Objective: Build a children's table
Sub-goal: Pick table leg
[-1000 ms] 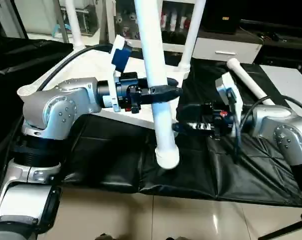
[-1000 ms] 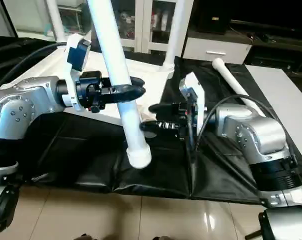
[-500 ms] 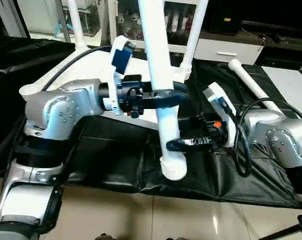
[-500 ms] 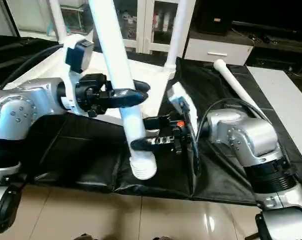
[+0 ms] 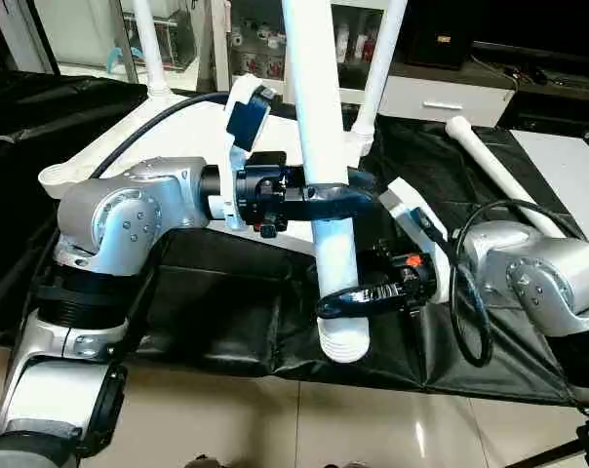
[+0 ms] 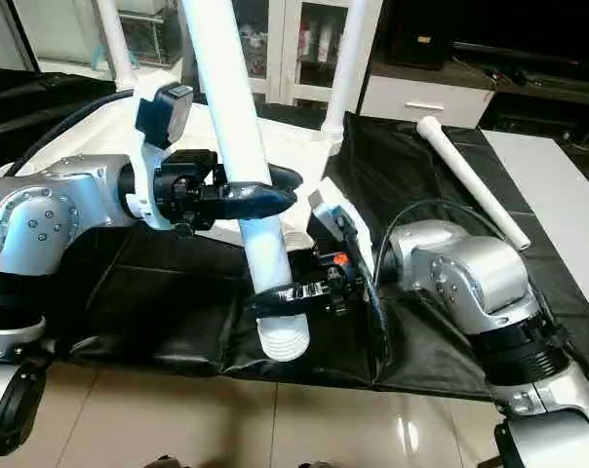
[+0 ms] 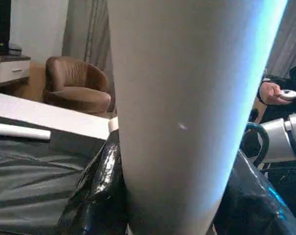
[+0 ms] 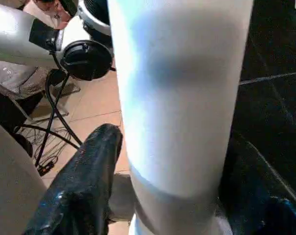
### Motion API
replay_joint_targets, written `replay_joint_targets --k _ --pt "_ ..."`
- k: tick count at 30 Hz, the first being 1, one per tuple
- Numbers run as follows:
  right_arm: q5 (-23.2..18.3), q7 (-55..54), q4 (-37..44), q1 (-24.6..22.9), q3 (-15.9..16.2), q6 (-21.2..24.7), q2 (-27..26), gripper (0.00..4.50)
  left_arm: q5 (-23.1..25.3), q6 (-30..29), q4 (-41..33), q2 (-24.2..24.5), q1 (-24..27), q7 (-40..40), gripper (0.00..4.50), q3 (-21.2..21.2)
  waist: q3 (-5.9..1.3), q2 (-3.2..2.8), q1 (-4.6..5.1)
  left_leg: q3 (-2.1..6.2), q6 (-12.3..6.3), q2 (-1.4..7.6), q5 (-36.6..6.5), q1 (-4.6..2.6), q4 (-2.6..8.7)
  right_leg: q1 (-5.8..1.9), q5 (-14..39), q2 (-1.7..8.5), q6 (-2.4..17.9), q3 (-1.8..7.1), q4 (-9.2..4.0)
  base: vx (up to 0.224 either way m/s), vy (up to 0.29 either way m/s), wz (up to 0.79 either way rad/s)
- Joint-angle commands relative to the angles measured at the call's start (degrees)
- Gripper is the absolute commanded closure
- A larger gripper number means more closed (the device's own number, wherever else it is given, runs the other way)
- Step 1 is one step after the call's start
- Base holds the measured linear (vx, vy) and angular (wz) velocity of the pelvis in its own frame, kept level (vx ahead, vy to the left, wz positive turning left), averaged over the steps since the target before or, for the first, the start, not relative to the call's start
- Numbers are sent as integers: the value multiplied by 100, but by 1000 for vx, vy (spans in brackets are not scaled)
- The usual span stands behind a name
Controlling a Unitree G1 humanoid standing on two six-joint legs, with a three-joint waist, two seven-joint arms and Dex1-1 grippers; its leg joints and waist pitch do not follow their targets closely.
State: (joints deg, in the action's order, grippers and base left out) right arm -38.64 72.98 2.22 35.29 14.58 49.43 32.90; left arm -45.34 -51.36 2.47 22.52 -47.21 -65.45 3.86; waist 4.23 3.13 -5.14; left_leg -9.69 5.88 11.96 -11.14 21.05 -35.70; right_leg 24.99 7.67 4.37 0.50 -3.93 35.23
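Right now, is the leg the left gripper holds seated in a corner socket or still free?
Free. The table leg hangs in the left gripper, its ribbed end over the black sheet; the right gripper straddles it lower down.

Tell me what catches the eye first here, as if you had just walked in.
A long white table leg stands nearly upright in the middle, its ribbed end low over the black sheet. The left tool grips it higher up, and the right tool has its fingers around it just above that ribbed end. Another white leg lies loose on the sheet at the far right.
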Motion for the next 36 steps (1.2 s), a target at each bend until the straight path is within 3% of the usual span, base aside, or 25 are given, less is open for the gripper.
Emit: replay_joint_targets --k 1,8,17,20,32,36 --pt "-10 57 192 -56 101 36 85 196 -14 -3 -131 -2 -109 10 268 36 -463 21 -16 -25 1 55 -841 -5 408 -402 2180 284 832 209 -409 0 0 0" --pt "111 97 250 -122 200 31 95 257 -4 -24 -172 -6 -96 -14 268 69 -463 17 -16 -20 1 61 -823 -4 413 -403 2107 284 857 211 -396 0 0 0" --pt "181 -138 211 -199 115 -49 -30 262 169 19 -21 -125 -152 367 268 18 -471 15 -21 -20 6 57 -847 -5 406 -405 2170 285 826 206 -407 0 0 0" --pt "159 -243 169 -218 -9 -65 -73 262 100 -57 43 -147 -173 376 198 -50 -479 13 -23 -22 6 51 -816 -3 401 -406 2151 282 826 205 -404 0 0 0" --pt "-72 -332 122 -316 -747 18 298 264 -204 -336 -70 50 90 169 112 -203 -488 -1 -43 -26 4 51 -817 -10 397 -416 2024 280 886 206 -392 0 0 0" --pt "-77 -422 132 -393 -929 8 420 264 -58 -194 -37 48 146 264 83 -215 -492 -21 -51 -24 7 51 -869 -10 399 -421 2040 272 887 199 -405 0 0 0"
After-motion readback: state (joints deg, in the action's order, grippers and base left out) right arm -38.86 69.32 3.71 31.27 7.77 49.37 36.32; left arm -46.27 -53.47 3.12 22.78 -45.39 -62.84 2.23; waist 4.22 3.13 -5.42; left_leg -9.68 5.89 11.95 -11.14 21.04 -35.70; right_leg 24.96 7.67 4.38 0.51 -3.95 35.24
